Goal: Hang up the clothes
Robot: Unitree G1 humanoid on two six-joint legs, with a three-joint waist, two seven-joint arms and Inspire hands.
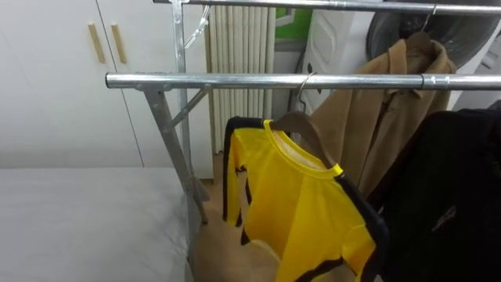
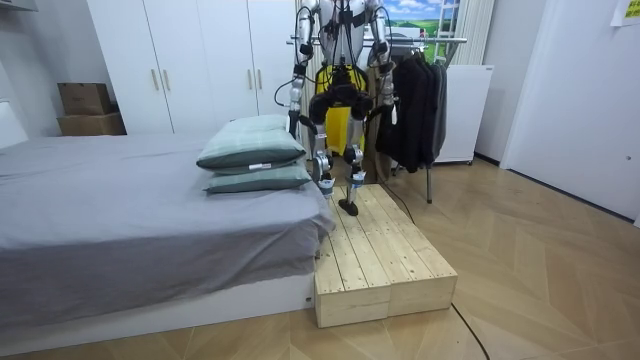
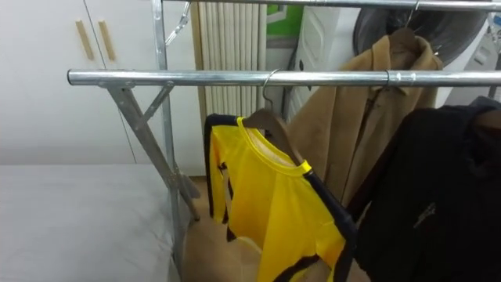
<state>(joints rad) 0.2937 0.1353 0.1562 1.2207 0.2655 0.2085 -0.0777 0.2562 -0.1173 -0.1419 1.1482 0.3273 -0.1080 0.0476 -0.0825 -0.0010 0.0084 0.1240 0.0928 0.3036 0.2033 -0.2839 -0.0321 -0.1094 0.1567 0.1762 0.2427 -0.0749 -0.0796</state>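
The yellow shirt (image 1: 301,207) with black trim was up on the front rail (image 1: 235,81), draped over a wooden hanger (image 1: 300,125) whose wire hook sat over the rail a little right of its middle. The shirt hung below the rail at a slant, collar high, hem dropping away to the lower right. And the hands? Both were down, well below the rail: the left hand (image 2: 294,120) hung at the robot's left side on a lowered arm, and the right hand (image 2: 389,108) hung at its right side. Each was apart from the shirt, which showed yellow between them in the room view. Whether either hand was open or closed could not be told, as they were too small there. The robot stood upright on a wooden platform (image 2: 385,260), facing the rail with its back to the room camera. Behind the rail and to its right, a tan coat (image 1: 391,117) hung on its own hanger from a second, higher bar. Right of the shirt, under the rail's right end, a black garment (image 1: 454,188) crowded in close. Behind the rail's left half hung a beige curtain, and further left a white wardrobe (image 1: 47,94). Below the rail's left end lay the grey bed (image 1: 78,227).
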